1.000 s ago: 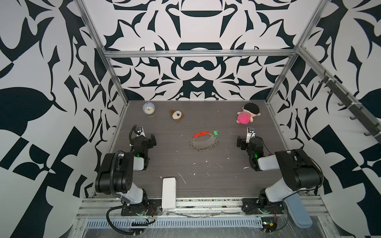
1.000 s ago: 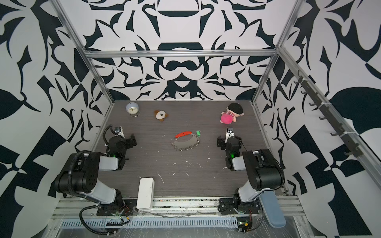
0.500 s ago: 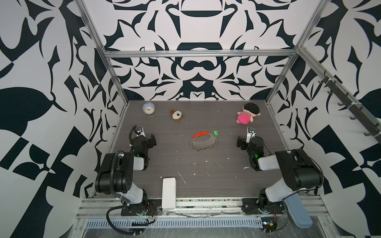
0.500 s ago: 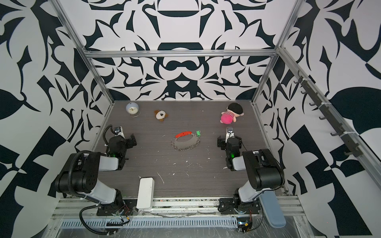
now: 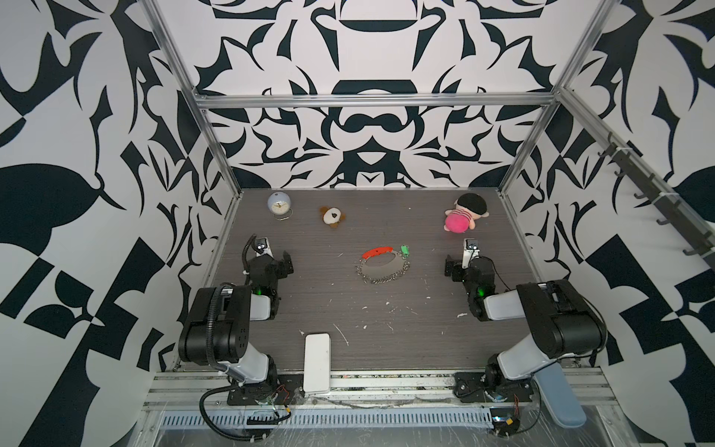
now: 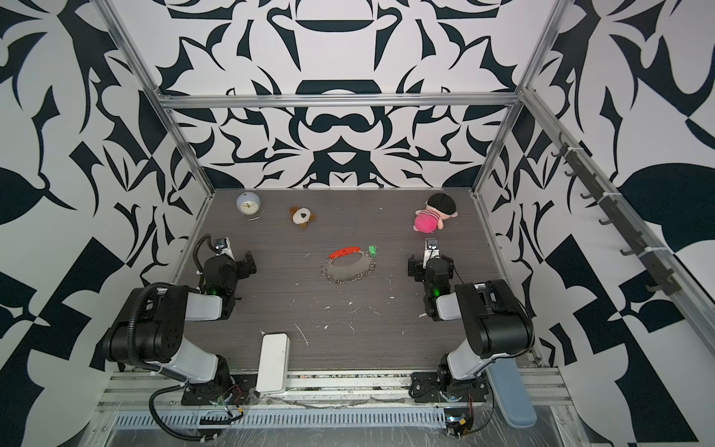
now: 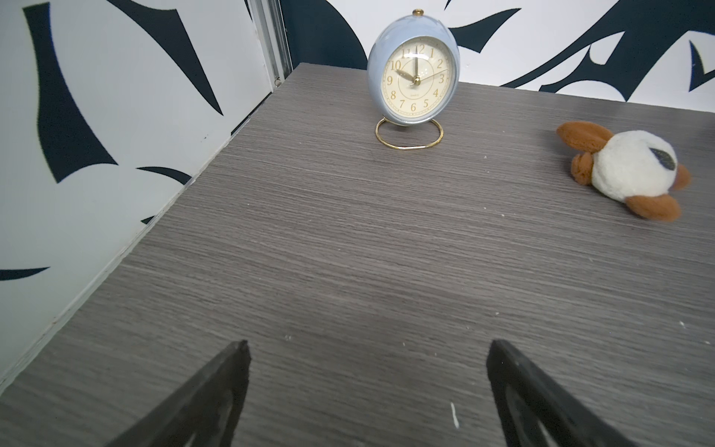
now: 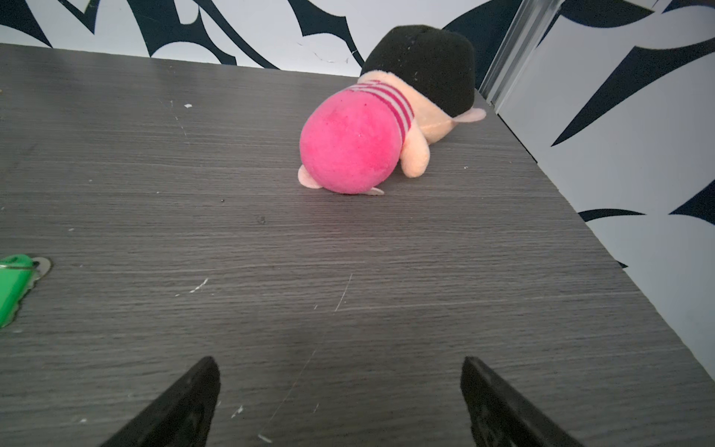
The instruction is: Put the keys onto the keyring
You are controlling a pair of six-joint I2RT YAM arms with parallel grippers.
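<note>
The keyring point(image 5: 377, 252) point(image 6: 344, 251), a loop of silver links closed by a curved red-orange bar, lies flat at the middle of the dark wood-grain table. A green-headed key point(image 5: 404, 250) point(image 6: 372, 250) lies at the loop's right end, touching or nearly touching the links; the right wrist view catches this key point(image 8: 13, 286) at its edge. My left gripper point(image 5: 269, 260) point(image 7: 367, 344) rests low at the left side, open and empty. My right gripper point(image 5: 468, 263) point(image 8: 338, 360) sits low to the right of the key, open over bare table.
A pale blue clock point(image 5: 279, 203) point(image 7: 414, 73) stands at the back left, with a white-and-brown plush point(image 5: 332, 216) point(image 7: 630, 170) beside it. A pink plush doll point(image 5: 462, 216) point(image 8: 371, 135) lies at the back right. A white block point(image 5: 317, 362) sits at the front edge. Walls enclose three sides.
</note>
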